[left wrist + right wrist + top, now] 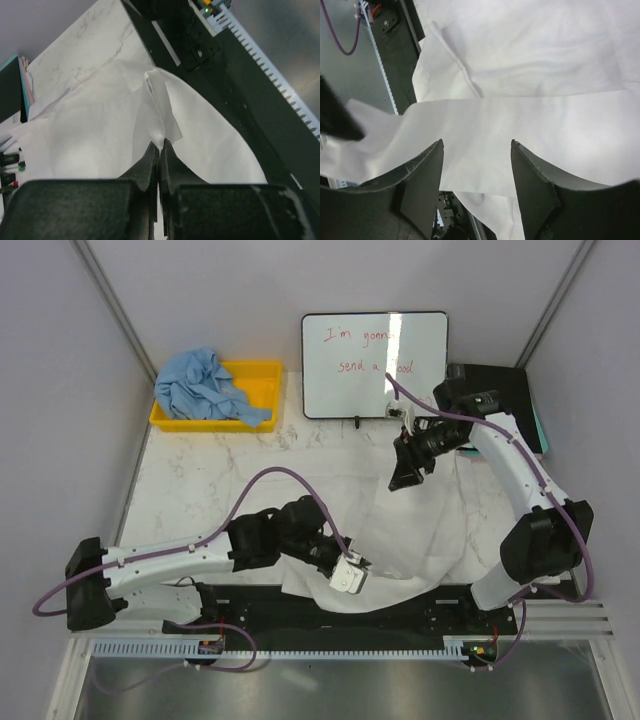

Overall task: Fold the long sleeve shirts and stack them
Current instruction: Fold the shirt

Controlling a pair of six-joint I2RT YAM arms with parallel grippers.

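Note:
The white long sleeve shirt (430, 525) lies spread and wrinkled over the middle of the marble table. At its near edge my left gripper (355, 580) is shut on the cloth. In the left wrist view the jaws (161, 144) pinch a raised fold of white cloth (160, 115). My right gripper (402, 480) hangs open above the shirt's far part. In the right wrist view its fingers (476, 145) stand wide apart over a flat white band of the shirt (530, 130), holding nothing. The light blue long sleeve shirt (205, 385) is bunched in the yellow bin.
The yellow bin (265, 375) stands at the back left. A whiteboard (375, 365) with red writing leans at the back centre, and a black object (505, 385) sits at the back right. A black rail (300, 615) runs along the near edge.

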